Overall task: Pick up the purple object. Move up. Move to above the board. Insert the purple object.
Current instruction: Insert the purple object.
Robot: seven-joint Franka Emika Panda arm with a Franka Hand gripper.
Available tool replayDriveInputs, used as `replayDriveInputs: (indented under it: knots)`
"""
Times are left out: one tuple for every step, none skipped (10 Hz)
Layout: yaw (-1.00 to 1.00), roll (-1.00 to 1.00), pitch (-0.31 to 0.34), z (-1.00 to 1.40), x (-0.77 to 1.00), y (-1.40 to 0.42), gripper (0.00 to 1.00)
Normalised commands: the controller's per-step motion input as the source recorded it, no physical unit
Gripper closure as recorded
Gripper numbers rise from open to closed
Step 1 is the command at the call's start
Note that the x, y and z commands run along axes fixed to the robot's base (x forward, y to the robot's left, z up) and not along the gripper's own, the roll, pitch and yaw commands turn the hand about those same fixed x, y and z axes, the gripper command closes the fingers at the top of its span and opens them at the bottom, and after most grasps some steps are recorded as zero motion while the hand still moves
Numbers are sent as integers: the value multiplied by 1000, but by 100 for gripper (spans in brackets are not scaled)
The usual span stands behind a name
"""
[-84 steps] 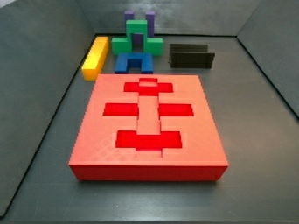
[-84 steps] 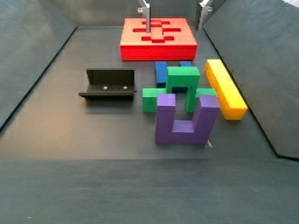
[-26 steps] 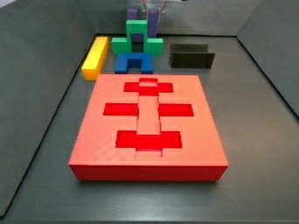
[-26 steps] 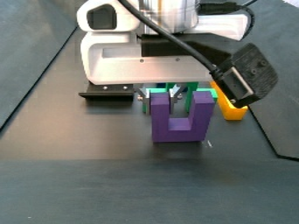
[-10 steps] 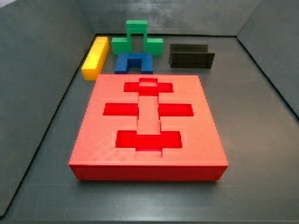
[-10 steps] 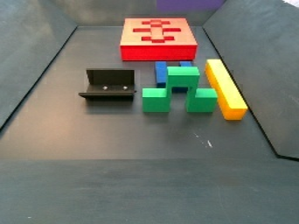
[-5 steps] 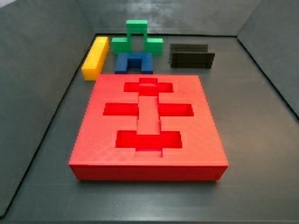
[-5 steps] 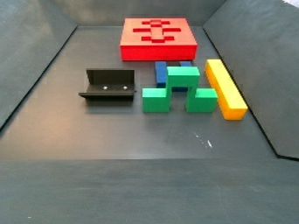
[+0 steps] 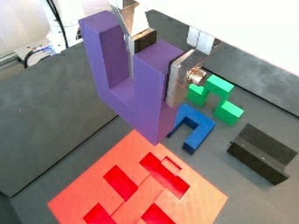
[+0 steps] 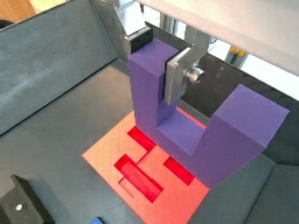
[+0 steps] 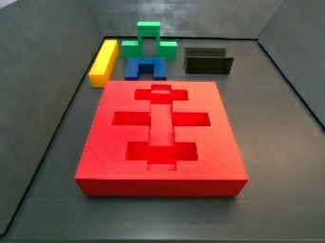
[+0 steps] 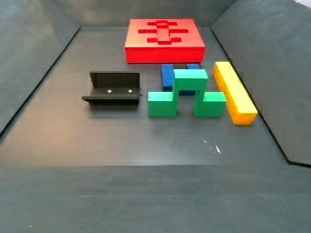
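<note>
The purple object is a U-shaped block held high with its prongs up; it also shows in a wrist view. My gripper is shut on one prong, one silver finger outside it and one in the gap between the prongs; it shows in both wrist views. The red board with its recessed cut-outs lies below the block in both wrist views. Both side views show the board but neither the gripper nor the purple object.
A green block, a blue arch block and a yellow bar stand beyond the board's end. The dark fixture stands beside them.
The purple block stood on the floor in front of the green block and was gripped there; it has since left both side views. Nothing moved there in the last second.
</note>
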Motion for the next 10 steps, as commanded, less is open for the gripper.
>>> replayDriveInputs:
  knots:
    - [23, 0, -34, -191, -77, 0, 100]
    - [29, 0, -31, -157, -37, -6, 100]
    - [40, 0, -33, -97, 0, 0, 100]
    - [54, 0, -51, -86, 0, -46, 100]
    - [9, 0, 0, -63, 0, -131, 100]
    - [63, 0, -199, -366, -77, -414, 100]
    - [51, 4, -199, -374, 0, -569, 100]
    - [151, 157, -43, -274, 354, -483, 100]
    - [31, 239, 0, -91, 571, -634, 100]
    - [29, 189, 0, -157, 549, -623, 100]
